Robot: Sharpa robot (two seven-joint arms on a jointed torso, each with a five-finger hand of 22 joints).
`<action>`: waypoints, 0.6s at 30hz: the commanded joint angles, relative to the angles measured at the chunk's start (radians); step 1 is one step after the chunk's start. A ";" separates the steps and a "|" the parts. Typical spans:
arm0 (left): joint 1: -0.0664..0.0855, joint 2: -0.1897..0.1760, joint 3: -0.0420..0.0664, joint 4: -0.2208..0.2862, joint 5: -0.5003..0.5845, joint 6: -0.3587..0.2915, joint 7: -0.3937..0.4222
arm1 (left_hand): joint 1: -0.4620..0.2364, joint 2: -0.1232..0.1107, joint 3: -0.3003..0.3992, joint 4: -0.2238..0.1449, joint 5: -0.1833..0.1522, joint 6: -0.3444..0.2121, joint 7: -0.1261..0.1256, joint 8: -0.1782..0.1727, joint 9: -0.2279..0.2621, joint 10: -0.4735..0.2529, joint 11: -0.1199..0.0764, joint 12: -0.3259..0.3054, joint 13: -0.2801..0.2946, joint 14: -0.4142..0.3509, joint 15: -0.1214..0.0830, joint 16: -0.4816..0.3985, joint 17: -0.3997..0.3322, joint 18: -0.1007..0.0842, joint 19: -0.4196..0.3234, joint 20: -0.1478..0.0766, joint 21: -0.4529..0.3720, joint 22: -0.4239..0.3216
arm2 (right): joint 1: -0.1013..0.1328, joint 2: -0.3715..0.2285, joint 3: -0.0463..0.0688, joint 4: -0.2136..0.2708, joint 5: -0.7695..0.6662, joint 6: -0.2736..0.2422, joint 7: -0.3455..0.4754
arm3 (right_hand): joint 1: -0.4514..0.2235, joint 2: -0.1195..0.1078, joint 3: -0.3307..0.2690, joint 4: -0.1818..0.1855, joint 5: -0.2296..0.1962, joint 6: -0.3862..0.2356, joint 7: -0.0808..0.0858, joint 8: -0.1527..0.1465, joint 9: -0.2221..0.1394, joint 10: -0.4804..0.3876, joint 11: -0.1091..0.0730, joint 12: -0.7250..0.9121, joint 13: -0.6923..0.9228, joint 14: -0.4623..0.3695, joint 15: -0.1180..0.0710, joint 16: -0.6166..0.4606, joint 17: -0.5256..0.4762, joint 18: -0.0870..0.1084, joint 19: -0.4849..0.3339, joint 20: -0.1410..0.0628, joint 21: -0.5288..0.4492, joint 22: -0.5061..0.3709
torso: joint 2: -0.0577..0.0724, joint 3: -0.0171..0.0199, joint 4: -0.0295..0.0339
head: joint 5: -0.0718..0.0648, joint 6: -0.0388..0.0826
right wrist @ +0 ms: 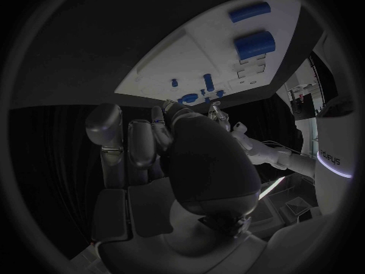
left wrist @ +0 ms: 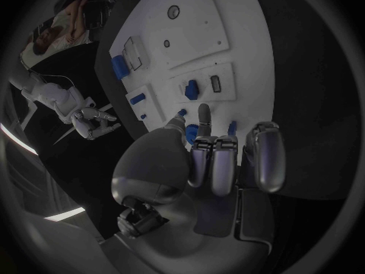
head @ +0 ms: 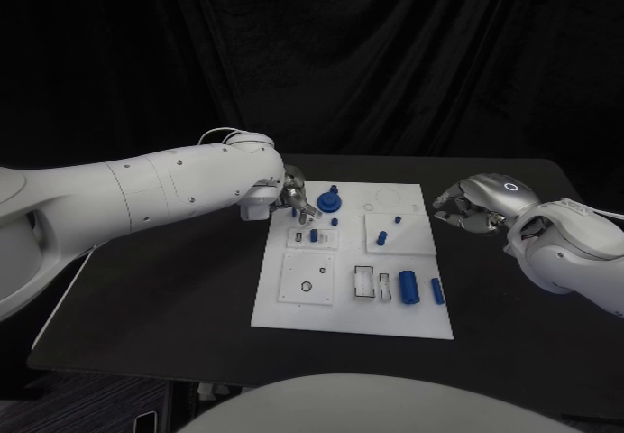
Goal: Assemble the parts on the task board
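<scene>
The white task board (head: pixel 302 307) lies in the middle of the black table. My left hand (head: pixel 293 200) is at its far left corner, fingertips held above the board near a large blue knob (head: pixel 330 199). In the left wrist view the knob (left wrist: pixel 191 131) shows between the fingers of my left hand (left wrist: pixel 205 158); they are not gripping it. A small blue peg (head: pixel 314 236) stands in a square plate, and another blue piece (head: pixel 382 238) is in the plate beside it. A blue cylinder (head: pixel 408 287) and a shorter one (head: pixel 437 290) lie near the front right. My right hand (head: pixel 471 206) hovers off the board's right edge, fingers curled in, holding nothing.
A square plate with a small ring hole (head: pixel 308 278) sits on the board's front left, and pale rectangular slots (head: pixel 365 281) are beside the cylinder. Bare black table surrounds the board; its front edge (head: pixel 261 383) is near me.
</scene>
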State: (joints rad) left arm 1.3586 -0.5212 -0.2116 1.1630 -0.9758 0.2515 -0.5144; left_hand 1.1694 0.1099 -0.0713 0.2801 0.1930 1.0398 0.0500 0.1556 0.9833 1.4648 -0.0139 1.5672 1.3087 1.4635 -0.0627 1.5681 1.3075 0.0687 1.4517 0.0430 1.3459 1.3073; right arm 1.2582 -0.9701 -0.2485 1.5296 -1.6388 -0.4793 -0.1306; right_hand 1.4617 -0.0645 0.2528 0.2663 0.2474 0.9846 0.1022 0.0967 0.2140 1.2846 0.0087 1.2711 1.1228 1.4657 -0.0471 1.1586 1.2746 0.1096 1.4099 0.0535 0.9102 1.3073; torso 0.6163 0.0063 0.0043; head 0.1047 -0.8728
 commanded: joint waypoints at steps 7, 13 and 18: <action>-0.010 0.012 0.001 -0.009 -0.006 0.020 -0.006 | -0.001 0.001 0.003 -0.012 0.027 0.000 -0.002 -0.004 -0.005 0.106 -0.008 0.004 0.262 0.107 -0.008 0.003 0.263 -0.014 0.004 -0.001 -0.005 0.191 | -0.002 0.002 0.001 0.000 -0.004 -0.014 0.006 | 0.004 -0.009 0.002 0.006 0.011 0.012 -0.001 0.004 0.000 0.006 0.002 0.004 0.000 0.016 -0.008 0.001 0.000 0.000 0.007 0.000 0.000 0.113 | 0.000 0.0003 -0.0013 | -0.001 0.000; -0.018 0.017 0.001 -0.014 -0.006 0.026 -0.006 | 0.002 0.003 0.006 -0.016 0.034 0.000 -0.003 -0.005 -0.006 0.106 -0.008 0.004 0.262 0.107 -0.008 0.003 0.263 -0.013 0.002 -0.001 -0.009 0.190 | -0.002 0.006 0.001 -0.003 -0.004 -0.010 0.005 | 0.006 -0.009 0.003 0.005 0.013 0.013 -0.001 0.004 0.000 0.006 0.002 0.004 0.000 0.016 -0.008 0.001 0.000 0.000 0.007 -0.001 0.001 0.113 | -0.001 0.0004 -0.0018 | -0.001 0.000; -0.023 0.017 0.001 -0.012 -0.006 0.027 -0.006 | 0.004 0.005 0.009 -0.018 0.039 0.001 -0.003 -0.005 -0.007 0.106 -0.008 0.004 0.262 0.107 -0.008 0.003 0.263 -0.011 -0.002 -0.001 -0.016 0.188 | -0.002 0.008 0.001 -0.004 -0.004 -0.006 0.001 | 0.006 -0.009 0.003 0.005 0.013 0.013 -0.001 0.004 0.000 0.006 0.002 0.004 0.000 0.016 -0.008 0.001 0.000 0.000 0.007 -0.001 0.001 0.113 | -0.001 0.0003 0.0002 | -0.004 0.000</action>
State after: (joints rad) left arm 1.3374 -0.5066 -0.2116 1.1491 -0.9823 0.2655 -0.5222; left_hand 1.1694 0.1098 -0.0629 0.2660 0.2278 1.0398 0.0500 0.1556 0.9773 1.4648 -0.0139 1.5672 1.3087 1.4670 -0.0661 1.5681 1.3075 0.0688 1.4516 0.0430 1.3336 1.3073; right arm 1.2582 -0.9626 -0.2485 1.5256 -1.6388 -0.4789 -0.1284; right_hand 1.4659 -0.0686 0.2528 0.2662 0.2559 0.9918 0.1023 0.0967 0.2141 1.2845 0.0087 1.2711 1.1226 1.4657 -0.0471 1.1586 1.2743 0.1095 1.4098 0.0535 0.9102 1.3081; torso 0.6151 0.0066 0.0033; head 0.1020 -0.8729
